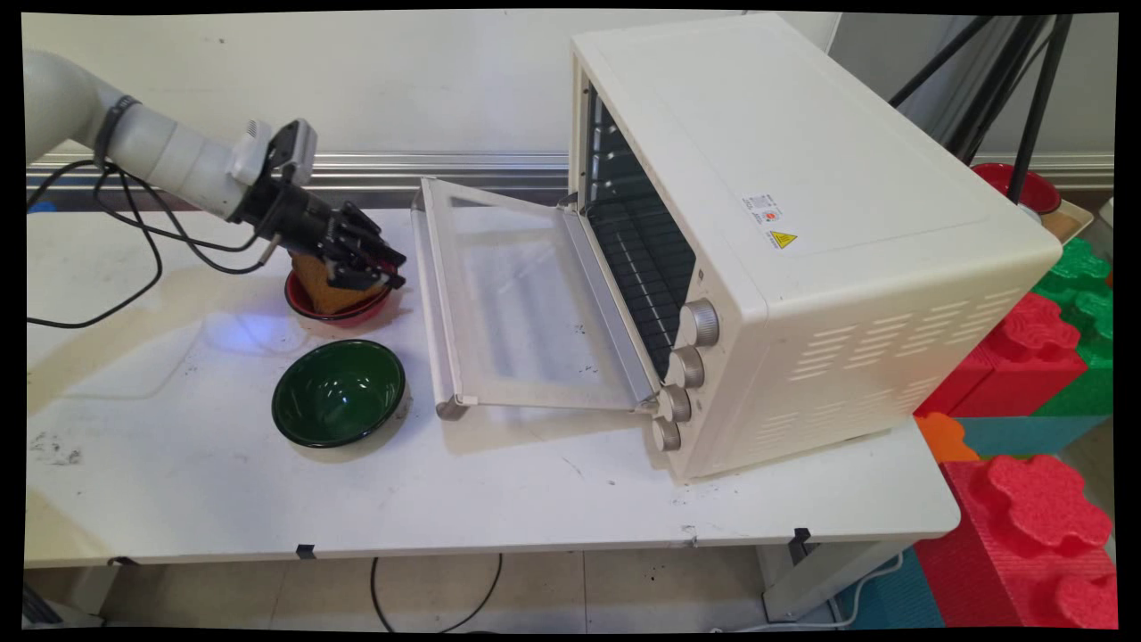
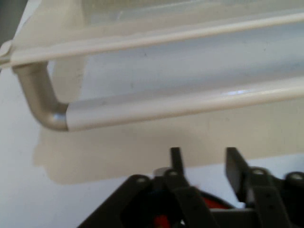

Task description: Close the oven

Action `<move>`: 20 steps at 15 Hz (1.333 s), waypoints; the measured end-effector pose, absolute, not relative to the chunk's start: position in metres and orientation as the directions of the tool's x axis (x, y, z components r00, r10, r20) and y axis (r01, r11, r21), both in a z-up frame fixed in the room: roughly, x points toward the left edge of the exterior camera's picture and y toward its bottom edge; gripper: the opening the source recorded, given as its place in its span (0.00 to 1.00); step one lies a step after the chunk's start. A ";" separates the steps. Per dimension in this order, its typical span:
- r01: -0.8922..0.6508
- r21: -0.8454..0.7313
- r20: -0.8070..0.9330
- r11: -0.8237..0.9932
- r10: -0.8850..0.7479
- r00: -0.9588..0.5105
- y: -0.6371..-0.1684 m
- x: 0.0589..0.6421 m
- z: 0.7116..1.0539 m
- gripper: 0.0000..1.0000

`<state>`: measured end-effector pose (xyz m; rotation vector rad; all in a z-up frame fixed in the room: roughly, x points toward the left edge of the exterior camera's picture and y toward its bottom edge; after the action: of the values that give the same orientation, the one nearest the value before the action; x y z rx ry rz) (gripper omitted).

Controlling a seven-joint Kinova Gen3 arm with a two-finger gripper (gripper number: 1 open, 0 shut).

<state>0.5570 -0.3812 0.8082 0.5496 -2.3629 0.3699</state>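
Main view: pincer (image 1: pixel 379 272) hides its own grip, over toast (image 1: pixel 323 285) in red bowl (image 1: pixel 307 308).

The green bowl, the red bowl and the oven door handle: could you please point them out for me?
green bowl (image 1: pixel 339 392), main view, inner bottom.
red bowl (image 1: pixel 299 303), main view, left rim.
oven door handle (image 2: pixel 156 111), hand view, middle of the bar.

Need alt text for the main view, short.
A black pincer grips a tan wedge over a red bowl, beside an empty green bowl. To the right, a cream toaster oven sits with its door folded open.
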 end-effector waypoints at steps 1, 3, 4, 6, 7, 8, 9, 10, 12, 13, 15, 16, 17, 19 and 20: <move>-0.472 -0.120 0.674 0.874 -0.278 -0.685 -0.383 0.553 0.806 0.00; -0.463 -0.129 0.689 0.877 -0.257 -0.678 -0.388 0.546 0.803 0.00; -0.460 -0.136 0.699 0.878 -0.244 -0.672 -0.390 0.543 0.802 0.00; -0.456 -0.147 0.721 0.878 -0.221 -0.657 -0.392 0.538 0.802 0.00; -0.456 -0.153 0.732 0.877 -0.209 -0.648 -0.392 0.537 0.803 0.00; -0.455 -0.160 0.745 0.876 -0.195 -0.638 -0.392 0.535 0.803 0.00; -0.452 -0.165 0.754 0.876 -0.183 -0.630 -0.392 0.534 0.804 0.00; -0.447 -0.171 0.766 0.878 -0.167 -0.621 -0.393 0.531 0.806 0.00; -0.441 -0.184 0.789 0.878 -0.136 -0.599 -0.394 0.528 0.811 0.00; -0.442 -0.190 0.800 0.877 -0.123 -0.587 -0.394 0.527 0.814 0.00; -0.448 -0.201 0.826 0.871 -0.095 -0.556 -0.397 0.523 0.824 0.00; -0.450 -0.205 0.836 0.869 -0.083 -0.542 -0.399 0.520 0.828 0.00; -0.453 -0.207 0.843 0.867 -0.077 -0.532 -0.400 0.519 0.831 0.00; -0.462 -0.209 0.864 0.862 -0.059 -0.500 -0.405 0.510 0.841 0.00; -0.467 -0.209 0.874 0.859 -0.051 -0.484 -0.408 0.505 0.846 0.00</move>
<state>0.5054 -0.4078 0.8458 0.3785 -2.0313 0.5242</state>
